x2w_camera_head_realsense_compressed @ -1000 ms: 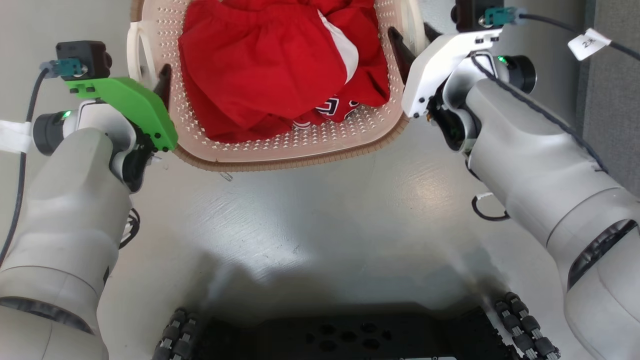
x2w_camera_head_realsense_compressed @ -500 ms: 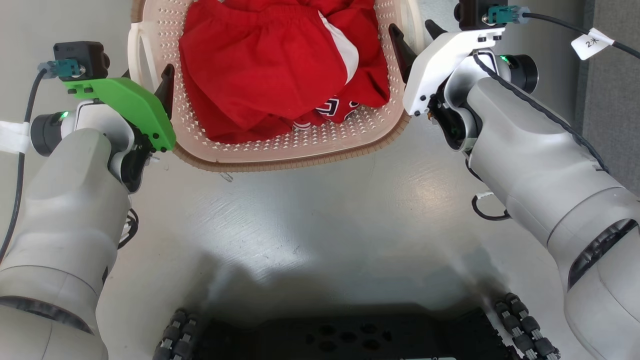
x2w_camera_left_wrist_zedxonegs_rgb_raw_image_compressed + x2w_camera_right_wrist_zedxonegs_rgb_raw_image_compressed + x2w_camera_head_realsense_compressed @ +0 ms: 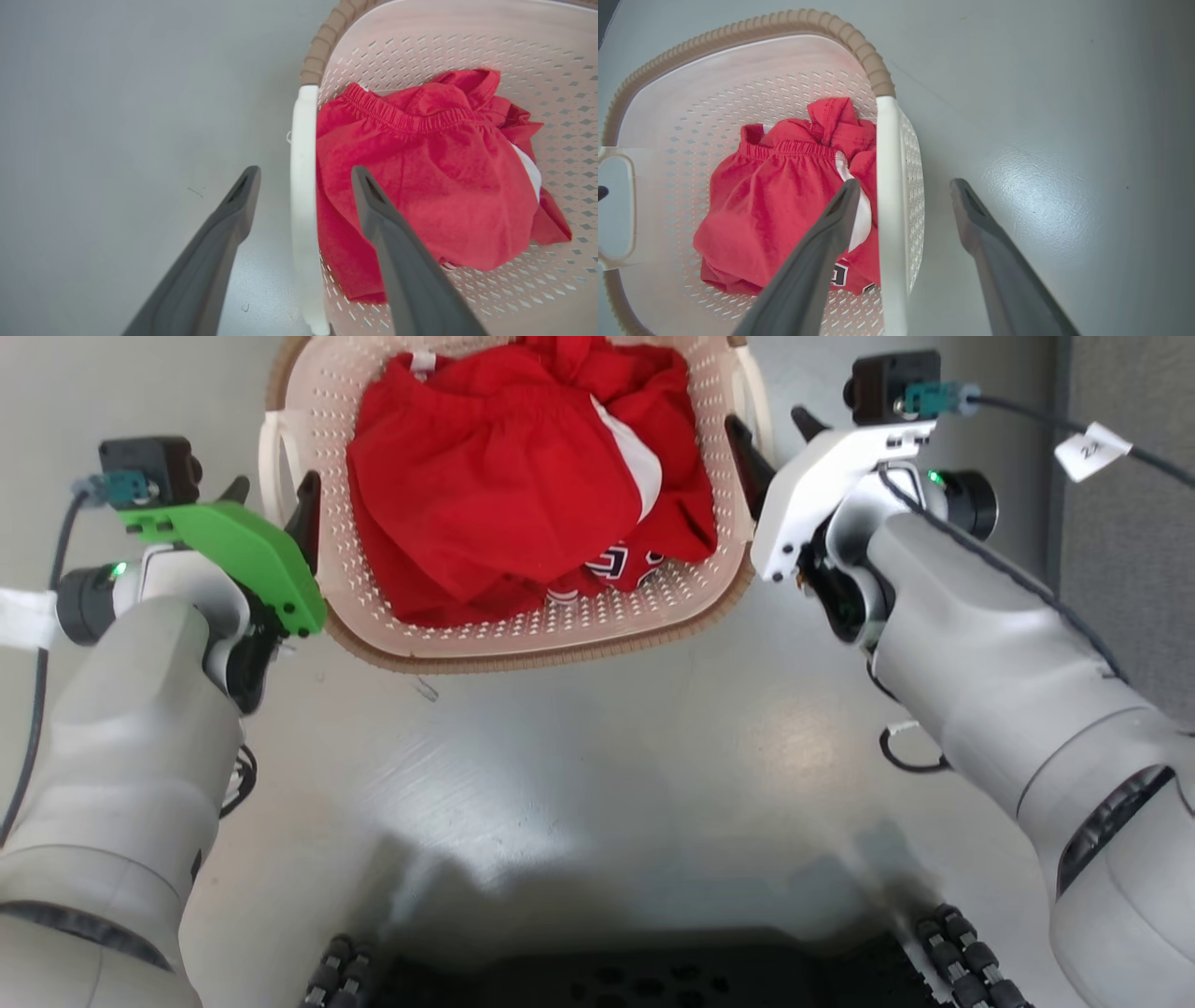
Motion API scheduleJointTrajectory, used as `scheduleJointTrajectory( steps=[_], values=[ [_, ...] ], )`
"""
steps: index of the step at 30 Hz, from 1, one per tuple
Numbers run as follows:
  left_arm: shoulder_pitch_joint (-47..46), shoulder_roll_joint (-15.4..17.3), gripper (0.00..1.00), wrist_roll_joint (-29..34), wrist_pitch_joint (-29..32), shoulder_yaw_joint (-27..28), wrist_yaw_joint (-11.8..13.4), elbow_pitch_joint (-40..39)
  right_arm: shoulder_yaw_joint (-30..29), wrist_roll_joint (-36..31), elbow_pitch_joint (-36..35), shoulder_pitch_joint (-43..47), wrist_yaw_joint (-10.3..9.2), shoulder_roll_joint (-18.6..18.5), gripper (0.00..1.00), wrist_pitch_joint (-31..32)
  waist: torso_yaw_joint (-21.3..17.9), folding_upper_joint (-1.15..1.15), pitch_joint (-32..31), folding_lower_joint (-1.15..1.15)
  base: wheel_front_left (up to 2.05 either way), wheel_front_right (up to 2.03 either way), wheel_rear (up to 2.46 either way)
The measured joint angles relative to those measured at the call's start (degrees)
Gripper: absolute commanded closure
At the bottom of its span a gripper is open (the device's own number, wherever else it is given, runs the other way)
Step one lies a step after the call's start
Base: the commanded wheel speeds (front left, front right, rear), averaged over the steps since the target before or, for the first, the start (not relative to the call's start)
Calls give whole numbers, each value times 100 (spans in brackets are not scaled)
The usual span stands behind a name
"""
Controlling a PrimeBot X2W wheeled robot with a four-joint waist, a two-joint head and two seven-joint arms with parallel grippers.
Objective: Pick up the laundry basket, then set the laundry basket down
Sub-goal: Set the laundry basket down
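Observation:
The laundry basket point(image 3: 523, 637) is cream-white with perforated walls and a brown rim, and it rests on the grey floor holding red clothes point(image 3: 504, 495). My left gripper point(image 3: 273, 499) is open, one finger inside the wall and one outside. In the left wrist view the left gripper point(image 3: 304, 170) straddles the white side handle point(image 3: 303, 135) without closing on it. My right gripper point(image 3: 775, 434) is open too. In the right wrist view the right gripper point(image 3: 905, 182) stands astride the other handle point(image 3: 887, 140).
My dark wheeled base point(image 3: 616, 980) lies along the bottom of the head view. A dark grey panel point(image 3: 1130, 541) stands at the right, close to the right arm. A small wire clip point(image 3: 427, 689) lies on the floor just before the basket.
The whole head picture has shifted, showing more of the basket's far end and the basket a little smaller. Both grippers remain open astride the handles.

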Motion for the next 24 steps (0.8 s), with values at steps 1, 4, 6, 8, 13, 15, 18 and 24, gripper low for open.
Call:
scheduleJointTrajectory(
  steps=[1,4,6,8,13,15,18,24],
  values=[
    [26,3,0,0,-22,-31,0,2,13,0,-2,41,1,0,0,-2,-5,0,-41,0,0,0,0],
    [138,13,0,2,-80,-88,0,11,40,15,-16,147,37,1,0,-55,-22,0,-175,0,0,0,0],
    [222,27,0,2,-131,-102,0,21,52,41,-51,204,62,1,0,-71,-37,0,-271,0,0,0,0],
    [298,45,0,2,-216,-102,0,27,71,43,-73,237,70,4,0,-132,-53,0,-370,0,0,0,0],
    [476,62,0,-21,-390,-101,0,30,107,52,-82,399,119,5,0,-198,-95,0,-649,0,0,0,0],
    [575,64,0,-32,-452,-89,0,30,129,59,-81,492,124,5,0,-231,-109,0,-773,0,0,0,0],
    [739,69,0,-40,-509,-89,0,29,144,97,-83,627,179,7,0,-261,-131,0,-977,0,0,0,0],
    [1004,135,0,-65,-610,-73,0,-10,138,151,-89,831,243,8,0,-357,-190,0,-1415,0,0,0,0]
  ],
)
